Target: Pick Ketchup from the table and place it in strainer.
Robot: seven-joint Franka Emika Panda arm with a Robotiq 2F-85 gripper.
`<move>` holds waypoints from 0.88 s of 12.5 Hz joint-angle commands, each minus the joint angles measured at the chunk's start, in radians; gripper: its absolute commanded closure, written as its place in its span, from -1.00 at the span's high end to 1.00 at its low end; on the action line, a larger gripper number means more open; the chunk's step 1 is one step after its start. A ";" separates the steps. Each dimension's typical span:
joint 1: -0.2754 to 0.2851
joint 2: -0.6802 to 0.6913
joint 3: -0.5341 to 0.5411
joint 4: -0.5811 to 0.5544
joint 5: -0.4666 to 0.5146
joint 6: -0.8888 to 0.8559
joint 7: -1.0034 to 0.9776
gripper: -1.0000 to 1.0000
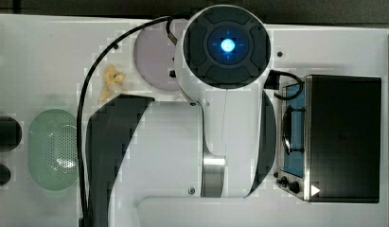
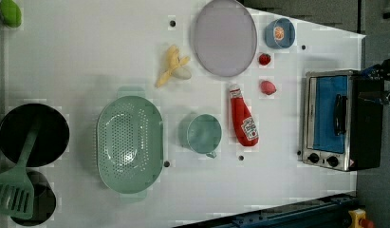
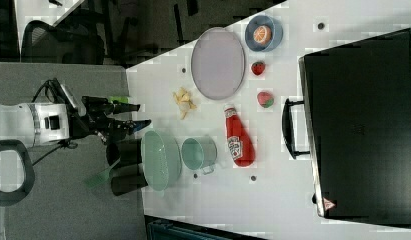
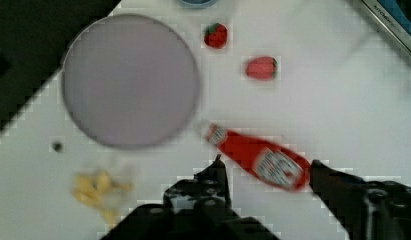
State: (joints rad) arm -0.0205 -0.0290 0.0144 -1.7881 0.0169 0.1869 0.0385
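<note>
**benchbot_42:** Looking at the ketchup (image 2: 243,117), it's lying flat on the white table (image 2: 88,57), cap end toward the purple plate (image 2: 224,37), just beside the green cup (image 2: 203,133), which sits between it and the strainer (image 2: 129,144). Nothing is holding it. The gripper (image 4: 267,169) hangs above it with its fingers (image 4: 217,176) spread fairly wide and empty, and in the wrist view the bottle's fat end lies between them.

**servo_sam:** How's that bottle going to handle, do you think?

**benchbot_42:** My guess is light, hollow plastic with a bit of give. It looks glossy and rounded, so it could roll or squirt out sideways if pinched off-centre. The labelled belly seems the best place to grab, across the narrow width, since that's the widest part. The neck by the cap tapers, and the fingers would probably slide off it.

**servo_sam:** Which camera is actually useful here?

**benchbot_42:** Depends on the job. The left view lays out the whole table, with bottle, cup, strainer and the two strawberries (image 2: 267,87) near the toaster oven (image 2: 339,120). The top view mostly gets the arm's big white body (image 1: 225,94), with the strainer (image 1: 52,149) peeking out at the top view's left. The right view catches the gripper (image 3: 135,114) from the side, well apart from the table, so the height gap is obvious there. The wrist view is the one for lining the fingers up with the bottle.
</note>
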 commanded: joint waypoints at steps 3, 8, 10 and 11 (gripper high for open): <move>-0.107 -0.255 0.053 -0.139 0.012 -0.220 -0.002 0.99; -0.103 -0.173 0.098 -0.233 0.012 -0.097 -0.152 1.00; -0.102 -0.122 0.112 -0.283 0.012 0.001 -0.228 1.00; -0.101 -0.095 0.118 -0.308 0.012 0.059 -0.282 1.00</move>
State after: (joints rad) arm -0.1198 -0.1674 0.1225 -2.0469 0.0249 0.2292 -0.1385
